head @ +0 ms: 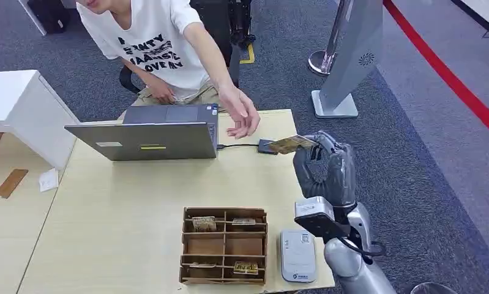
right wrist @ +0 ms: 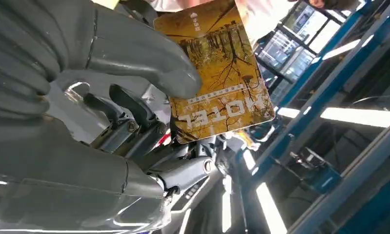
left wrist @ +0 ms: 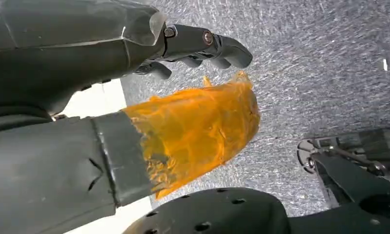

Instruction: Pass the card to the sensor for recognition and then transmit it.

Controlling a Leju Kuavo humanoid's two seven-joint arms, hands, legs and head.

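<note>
A yellow-brown hotel card [head: 292, 144] is pinched between the thumb and fingers of my right hand [head: 324, 165], raised over the table's far right part. The card's free end hangs just beside a small dark device [head: 265, 146] that is cabled to the laptop. In the right wrist view the card [right wrist: 217, 73] shows the word HOTEL, with the thumb of my right hand [right wrist: 110, 97] pressed on its face. A person's hand [head: 245, 119] reaches out, open, just behind the card. My left hand [left wrist: 61, 161] hangs over grey carpet and holds nothing; its thumb is wrapped in orange film.
A grey laptop [head: 150, 138] stands at the back of the wooden table [head: 119, 208]. A cardboard organiser [head: 224, 245] with several cards sits at the front. Beside it lies a white flat reader [head: 297, 255]. A white sign stand [head: 346, 67] is on the carpet, back right.
</note>
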